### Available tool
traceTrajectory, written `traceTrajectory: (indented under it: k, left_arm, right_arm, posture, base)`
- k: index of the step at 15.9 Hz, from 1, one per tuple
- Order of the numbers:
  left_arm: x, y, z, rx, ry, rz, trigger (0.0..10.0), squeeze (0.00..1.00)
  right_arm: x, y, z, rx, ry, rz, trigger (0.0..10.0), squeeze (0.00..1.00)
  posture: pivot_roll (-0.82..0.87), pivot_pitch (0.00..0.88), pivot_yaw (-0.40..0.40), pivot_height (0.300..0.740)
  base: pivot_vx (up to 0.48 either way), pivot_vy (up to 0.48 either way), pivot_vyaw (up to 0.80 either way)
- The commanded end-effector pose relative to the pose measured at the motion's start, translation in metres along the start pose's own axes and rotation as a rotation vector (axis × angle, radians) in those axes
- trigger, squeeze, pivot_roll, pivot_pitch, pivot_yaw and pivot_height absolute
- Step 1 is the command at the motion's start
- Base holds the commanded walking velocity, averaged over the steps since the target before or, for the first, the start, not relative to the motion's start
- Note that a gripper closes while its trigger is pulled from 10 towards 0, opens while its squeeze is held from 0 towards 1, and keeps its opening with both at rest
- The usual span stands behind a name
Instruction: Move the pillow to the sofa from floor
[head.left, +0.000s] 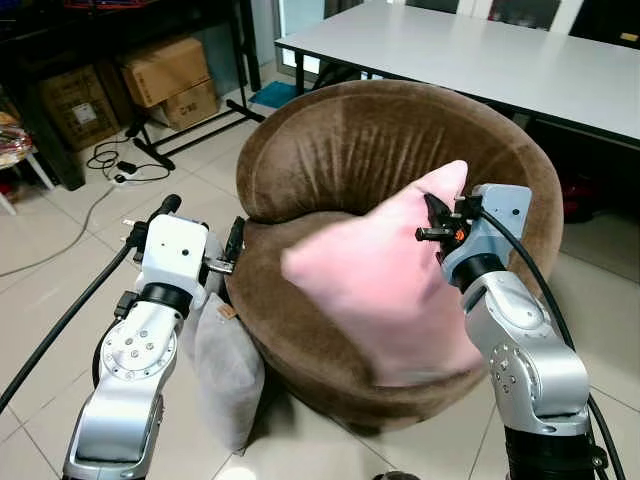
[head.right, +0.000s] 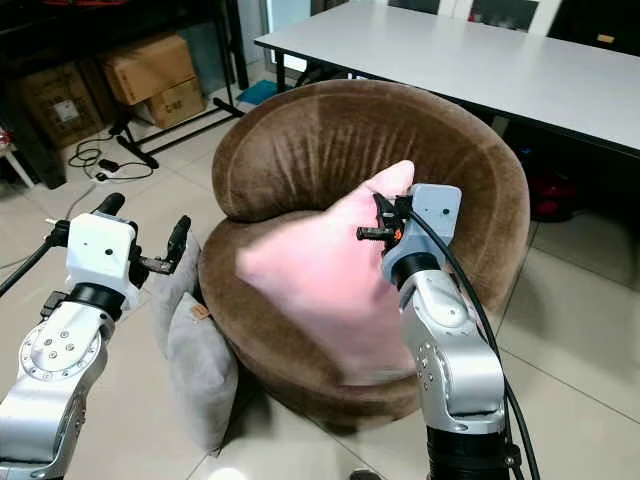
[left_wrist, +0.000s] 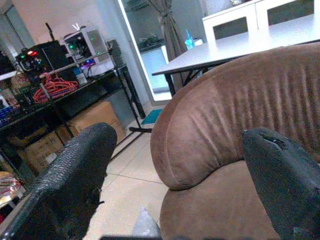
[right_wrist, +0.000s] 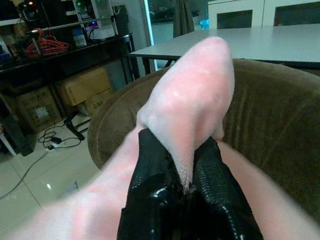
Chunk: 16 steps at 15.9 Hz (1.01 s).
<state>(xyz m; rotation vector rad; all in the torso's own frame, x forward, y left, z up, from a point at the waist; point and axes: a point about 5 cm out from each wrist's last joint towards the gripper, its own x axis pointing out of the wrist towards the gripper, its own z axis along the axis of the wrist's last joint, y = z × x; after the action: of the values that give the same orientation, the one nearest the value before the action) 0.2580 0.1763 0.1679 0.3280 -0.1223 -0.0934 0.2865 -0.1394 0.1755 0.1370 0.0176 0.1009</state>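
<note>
Tiled floor (head.left: 60, 270) surrounds a brown sofa (head.left: 380, 150): left of it, the left end effector (head.left: 205, 235) hangs spread and empty (a grey cushion (head.left: 225, 365) below); over its seat, the right end effector (head.left: 432, 225) pinches the pink pillow (head.left: 380, 285), seemingly ready for release.

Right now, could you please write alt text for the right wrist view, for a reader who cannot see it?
The right gripper pinches a corner of the pink pillow between its black fingers, above the brown sofa. A grey table and cardboard boxes stand beyond.
</note>
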Motion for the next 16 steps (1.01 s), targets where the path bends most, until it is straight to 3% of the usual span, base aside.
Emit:
traceTrajectory:
  k: [1, 4, 16]
  left_arm:
    - [0.0003, 0.0027, -0.0009, 0.0, 0.0, -0.004, 10.0, 0.0]
    - [0.0012, 0.0017, 0.0001, -0.003, -0.004, -0.015, 10.0, 0.0]
    - [0.0019, 0.001, 0.0014, 0.002, -0.01, -0.026, 10.0, 0.0]
  right_arm:
    - [-0.0008, 0.0013, 0.0108, -0.006, -0.068, 0.001, 10.0, 0.0]
    - [-0.0006, 0.0011, 0.01, 0.004, -0.067, -0.004, 10.0, 0.0]
    - [-0.0001, 0.0069, 0.0108, 0.005, -0.077, 0.037, 10.0, 0.0]
  posture:
    - [-0.09, 0.0, 0.037, 0.74]
    - [-0.09, 0.0, 0.041, 0.74]
    - [-0.08, 0.0, 0.037, 0.74]
  base:
    - [0.255, 0.0, 0.0]
    - [0.281, 0.0, -0.73]
    - [0.313, 0.0, 0.0]
